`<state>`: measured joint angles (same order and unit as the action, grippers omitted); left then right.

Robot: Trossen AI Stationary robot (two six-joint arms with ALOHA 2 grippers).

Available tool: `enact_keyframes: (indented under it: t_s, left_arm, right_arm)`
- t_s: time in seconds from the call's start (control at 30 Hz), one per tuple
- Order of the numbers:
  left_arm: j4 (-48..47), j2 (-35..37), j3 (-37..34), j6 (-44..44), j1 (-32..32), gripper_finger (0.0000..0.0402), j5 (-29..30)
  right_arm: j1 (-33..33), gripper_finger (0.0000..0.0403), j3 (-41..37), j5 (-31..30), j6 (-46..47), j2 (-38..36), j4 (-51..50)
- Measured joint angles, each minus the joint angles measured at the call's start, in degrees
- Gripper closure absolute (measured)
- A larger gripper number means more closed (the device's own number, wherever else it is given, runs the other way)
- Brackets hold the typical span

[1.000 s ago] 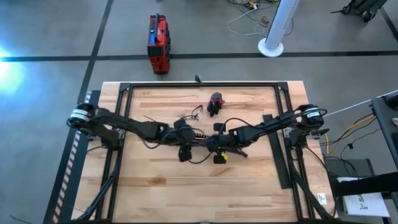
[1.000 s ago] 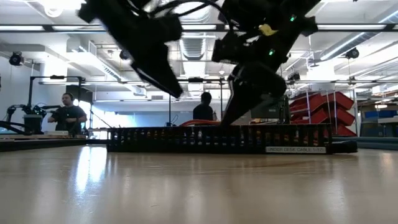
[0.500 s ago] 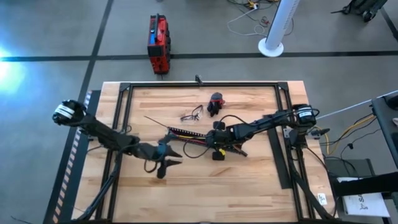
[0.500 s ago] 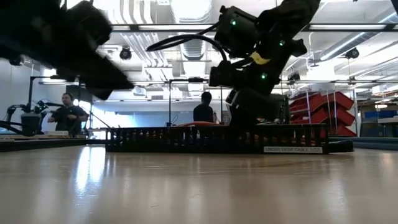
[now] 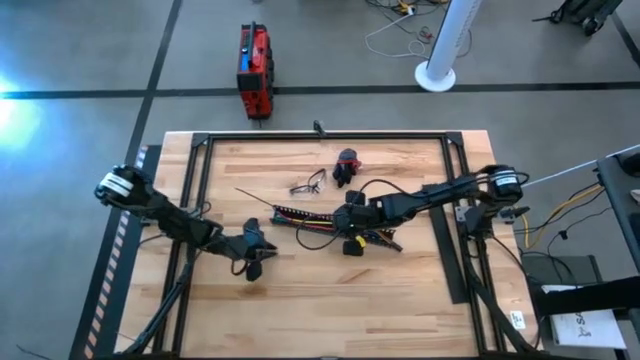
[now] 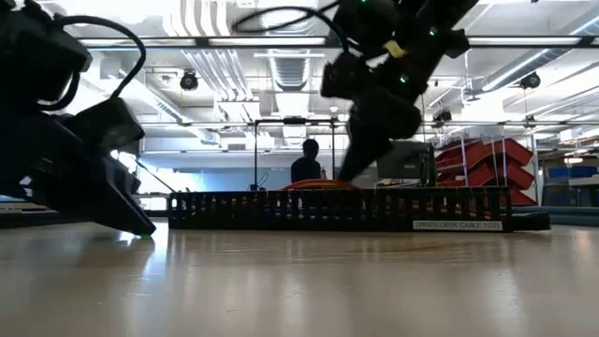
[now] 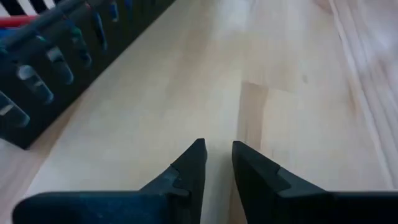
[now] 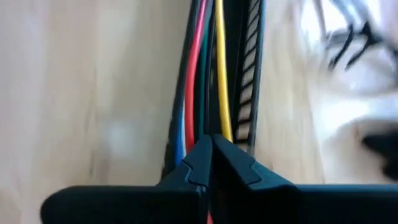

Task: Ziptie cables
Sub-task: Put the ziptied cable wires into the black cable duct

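The left gripper (image 7: 216, 155) hangs low over bare wood, its fingers a narrow gap apart with nothing between them. Bare tabletop (image 5: 300, 300) lies all round it, out to the near edge. Just beyond it, toward the table's middle, the black slotted duct (image 5: 325, 220) runs roughly across the table, slanting slightly. The cables (image 8: 202, 74), red, blue, green and yellow, lie along the duct on the same long axis. The right gripper (image 8: 210, 149) sits over them near the duct's middle, fingers pressed together; whether it pinches a cable cannot be told. The thin black ziptie (image 5: 255, 198) points away from the duct's left end, slanting toward the far left corner. Farther off lies a pair of clear glasses (image 5: 308, 184) beside a red-and-black lump (image 5: 347, 166).
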<state>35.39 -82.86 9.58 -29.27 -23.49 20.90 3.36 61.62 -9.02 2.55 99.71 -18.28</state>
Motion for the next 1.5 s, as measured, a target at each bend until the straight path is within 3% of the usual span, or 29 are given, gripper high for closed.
enact_keyframes:
  t_s: [0.23, 0.47, 0.97, 1.5]
  left_arm:
    - [2.22, -6.8, 0.59, -1.16, -0.53, 0.0339, 1.95]
    - [1.61, -4.84, 0.84, 0.36, -0.79, 0.0332, 1.58]
    - [1.44, -2.28, 0.77, 1.77, -0.79, 0.0329, 0.81]
    - [2.18, -1.82, 0.77, 1.74, -0.81, 0.0329, 0.64]
  right_arm:
    - [0.26, 0.0401, 0.07, 0.52, 0.01, -0.67, 3.08]
    - [0.39, 0.0401, 0.19, 2.32, 0.84, 1.45, 7.54]
    - [1.53, 0.0401, 1.0, 2.6, 0.88, 1.51, 7.2]
    - [0.62, 0.0401, 1.96, -0.05, 1.38, 3.81, 6.74]
